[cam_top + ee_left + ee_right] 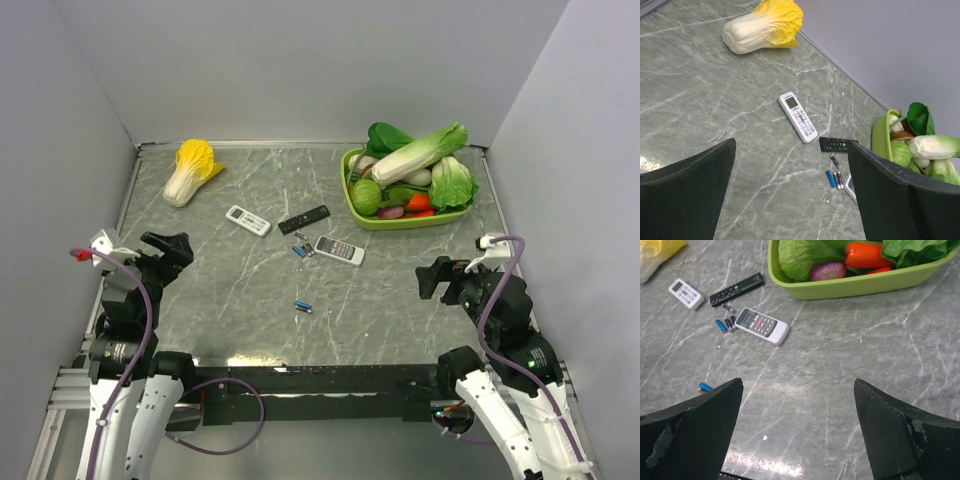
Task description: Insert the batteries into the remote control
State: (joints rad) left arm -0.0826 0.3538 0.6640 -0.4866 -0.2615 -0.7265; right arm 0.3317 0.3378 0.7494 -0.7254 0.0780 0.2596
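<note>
Middle of the overhead frame, a touch right of centre: that's the remote control [339, 250], flat on the marbled table [400, 310], buttons facing up. That pose matters. The battery door is presumably on the underside, so it likely needs turning over first. It looks like a hard plastic shell: light, rigid and smooth. The best pinch is probably across the narrow width, on the long edges near mid-length, so it doesn't swing.

Just off its left end lies a tight cluster of batteries [301, 248], one clearly blue. Lower in the frame, well apart from them, sits a stray battery [302, 306]; whether it's one cell or two is too small to tell. These are tiny, hard and round, so expect them to roll and skid on that slick top. Take one across the barrel, a finger down each side. The cluster is crowded, so a neighbour could get nudged.

Above the cluster lies the slim black remote [303, 219], angled, with the small white remote [247, 220] to its left. At upper right is the green basket [352, 200] of vegetables, near the remote control but not touching. At upper left, the cabbage [192, 170] lies well away from all of this.

At lower left, the left gripper [185, 255] has its jaws spread wide with nothing between them. At lower right, the right gripper [425, 280] is the same, gaping and empty. Both hang well short of the remote control.
</note>
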